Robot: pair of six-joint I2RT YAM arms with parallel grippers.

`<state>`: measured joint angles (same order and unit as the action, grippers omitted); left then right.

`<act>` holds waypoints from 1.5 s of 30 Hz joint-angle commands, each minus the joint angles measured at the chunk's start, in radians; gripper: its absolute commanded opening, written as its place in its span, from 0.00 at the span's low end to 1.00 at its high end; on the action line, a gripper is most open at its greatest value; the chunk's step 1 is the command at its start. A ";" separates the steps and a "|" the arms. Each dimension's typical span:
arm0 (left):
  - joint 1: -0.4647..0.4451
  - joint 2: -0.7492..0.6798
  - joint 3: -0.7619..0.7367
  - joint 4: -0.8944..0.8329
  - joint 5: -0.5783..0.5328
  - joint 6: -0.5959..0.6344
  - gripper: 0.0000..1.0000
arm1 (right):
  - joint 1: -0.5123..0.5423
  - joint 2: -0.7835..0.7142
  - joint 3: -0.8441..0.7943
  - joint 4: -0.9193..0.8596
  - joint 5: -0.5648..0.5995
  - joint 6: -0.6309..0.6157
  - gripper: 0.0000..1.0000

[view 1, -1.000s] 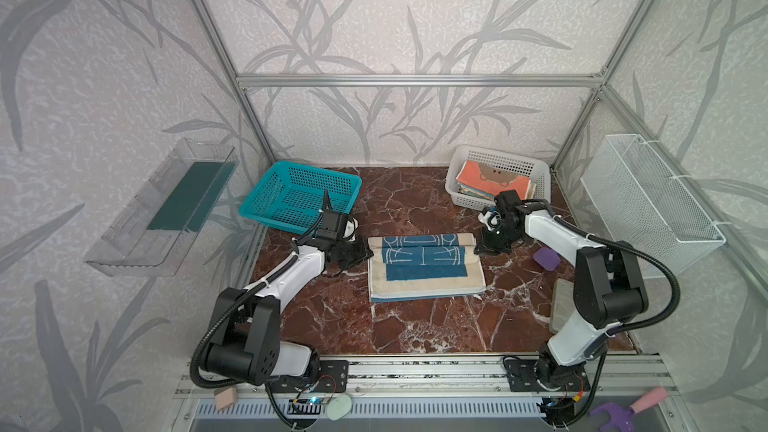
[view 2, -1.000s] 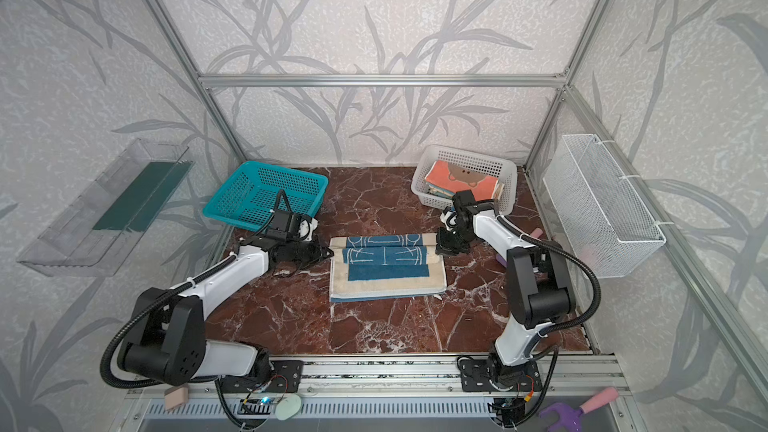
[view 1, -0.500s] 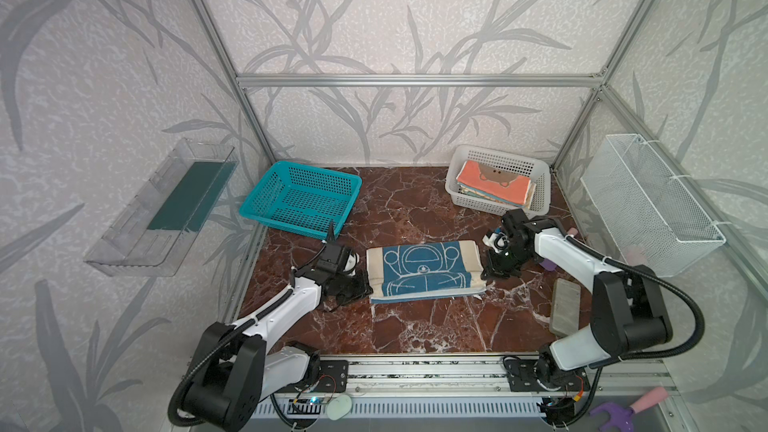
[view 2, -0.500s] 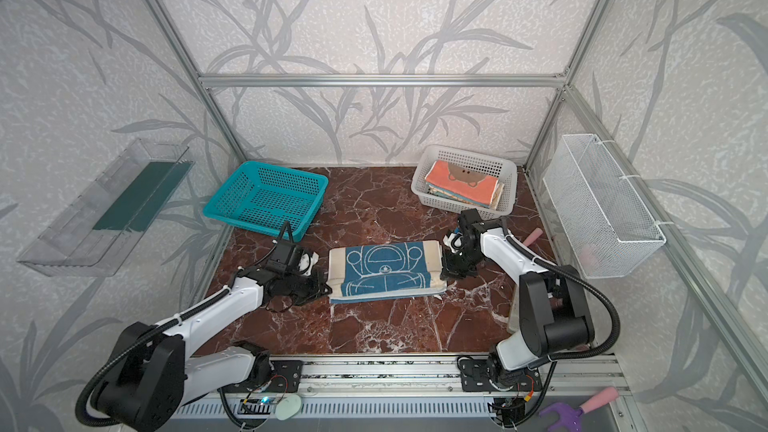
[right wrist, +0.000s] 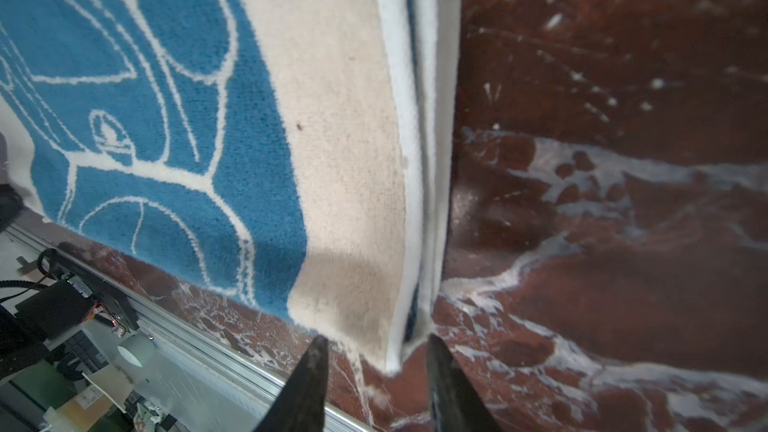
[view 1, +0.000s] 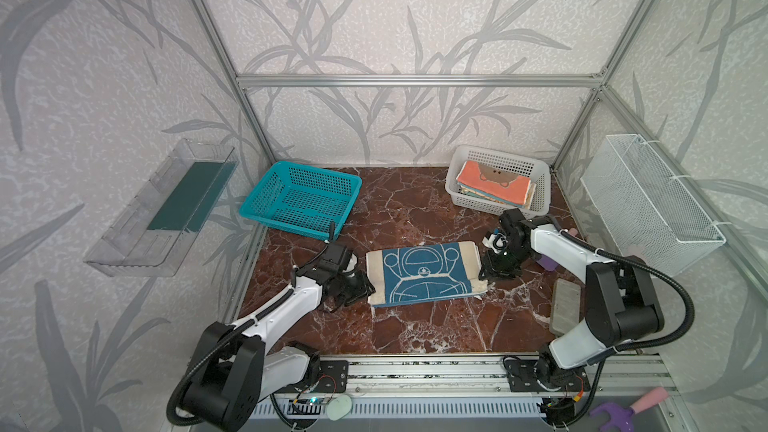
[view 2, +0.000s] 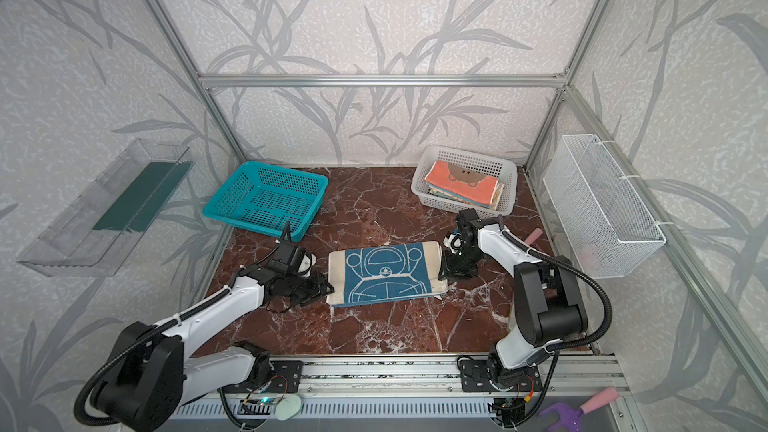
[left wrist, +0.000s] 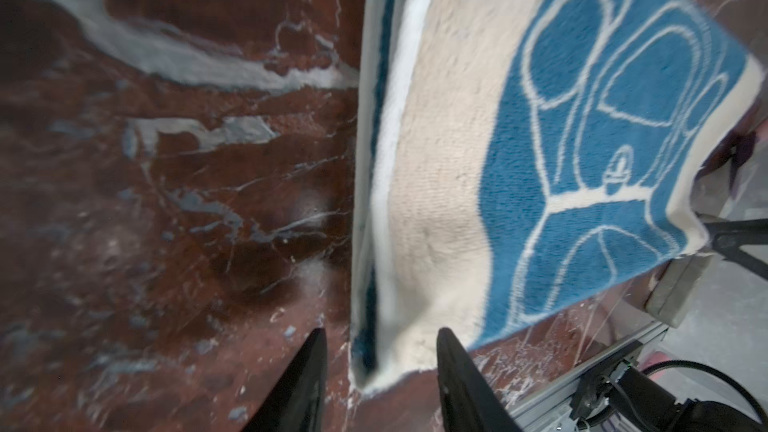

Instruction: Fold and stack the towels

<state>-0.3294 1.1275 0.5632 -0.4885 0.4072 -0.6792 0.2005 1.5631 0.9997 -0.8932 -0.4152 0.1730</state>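
Watching the blue-and-cream towel lying flat on the marble tabletop, doubled over, squarely between the two arms. Reading it as light, soft and floppy: sagging wherever unsupported, layers sliding apart unless pinched together. Judging the cream end bands, right at the near corners, as the spots to be taking hold, catching both layers at once. Reaching in low from the left with the left gripper, forearm stretching nearly level over the marble, tips pointing at the towel's left end. Standing parted, jaws straddling the near corner in the left wrist view, pinching nothing, cloth lying loose in the gap. Mirroring that at the right end with the right gripper, elbow raised, wrist tipping down and inward. Standing parted there too, corner sitting slack between the tips, gripping nothing. Noting the other towels sitting stacked in the white basket at the back right, coral bear face topmost, just behind the right arm.
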 commanded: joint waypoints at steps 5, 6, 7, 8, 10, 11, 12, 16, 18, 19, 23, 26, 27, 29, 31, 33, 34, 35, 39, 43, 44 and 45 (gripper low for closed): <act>0.015 -0.100 0.062 -0.080 -0.080 0.039 0.42 | -0.004 -0.057 0.105 -0.119 0.017 -0.006 0.48; 0.009 -0.073 0.070 -0.066 -0.064 0.042 0.39 | 0.000 -0.045 0.106 -0.104 0.011 0.003 0.48; -0.005 -0.040 0.081 -0.049 -0.050 0.047 0.37 | 0.010 -0.031 0.106 -0.077 0.005 0.018 0.48; -0.024 0.001 0.092 -0.032 -0.042 0.049 0.35 | 0.026 -0.016 0.108 -0.049 0.000 0.029 0.48; -0.056 0.079 0.125 -0.021 -0.011 0.056 0.33 | 0.068 0.029 0.130 -0.019 0.002 0.040 0.47; -0.074 0.123 0.141 -0.023 -0.003 0.059 0.32 | 0.090 0.054 0.141 -0.009 0.001 0.041 0.46; -0.092 0.156 0.148 -0.020 -0.004 0.063 0.31 | 0.105 0.074 0.144 0.000 0.001 0.040 0.45; -0.118 0.253 0.106 -0.013 -0.036 0.059 0.31 | 0.114 0.132 0.081 0.016 -0.013 0.033 0.20; -0.118 0.277 0.076 -0.024 -0.045 0.051 0.31 | 0.114 0.132 0.025 0.013 0.012 0.026 0.19; -0.119 0.282 0.059 -0.027 -0.048 0.046 0.31 | 0.115 0.125 -0.003 0.009 0.023 0.025 0.20; -0.119 0.272 0.041 -0.038 -0.054 0.048 0.31 | 0.114 0.100 -0.070 0.002 0.036 0.028 0.37; -0.118 0.260 0.079 -0.065 -0.065 0.061 0.31 | 0.114 0.069 -0.067 -0.006 0.045 0.031 0.44; -0.119 0.256 0.098 -0.076 -0.068 0.067 0.31 | 0.114 0.063 -0.056 -0.016 0.051 0.029 0.45; -0.124 0.243 0.147 -0.102 -0.076 0.080 0.31 | 0.114 0.045 -0.014 -0.044 0.068 0.022 0.45; -0.136 0.230 0.205 -0.128 -0.097 0.092 0.32 | 0.105 0.027 0.029 -0.066 0.087 0.018 0.46; -0.160 0.225 0.267 -0.140 -0.122 0.105 0.32 | 0.081 0.009 0.064 -0.079 0.088 0.016 0.48; -0.175 0.231 0.299 -0.137 -0.133 0.109 0.32 | 0.060 0.004 0.075 -0.075 0.080 0.016 0.49; -0.190 0.247 0.330 -0.124 -0.139 0.112 0.32 | 0.038 0.000 0.080 -0.060 0.066 0.020 0.49; -0.266 0.367 0.463 -0.059 -0.142 0.116 0.31 | -0.019 0.046 0.109 -0.019 0.024 0.026 0.52; -0.370 0.550 0.627 0.013 -0.105 0.107 0.31 | -0.022 0.114 0.114 0.046 0.023 0.069 0.56; -0.396 0.600 0.666 0.023 -0.089 0.103 0.31 | -0.022 0.129 0.108 0.072 0.010 0.085 0.56; -0.415 0.639 0.695 0.029 -0.076 0.097 0.31 | -0.023 0.137 0.099 0.094 -0.003 0.097 0.57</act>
<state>-0.6945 1.6890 1.1942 -0.4900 0.3012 -0.5789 0.1757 1.6680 1.1038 -0.8539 -0.3798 0.2283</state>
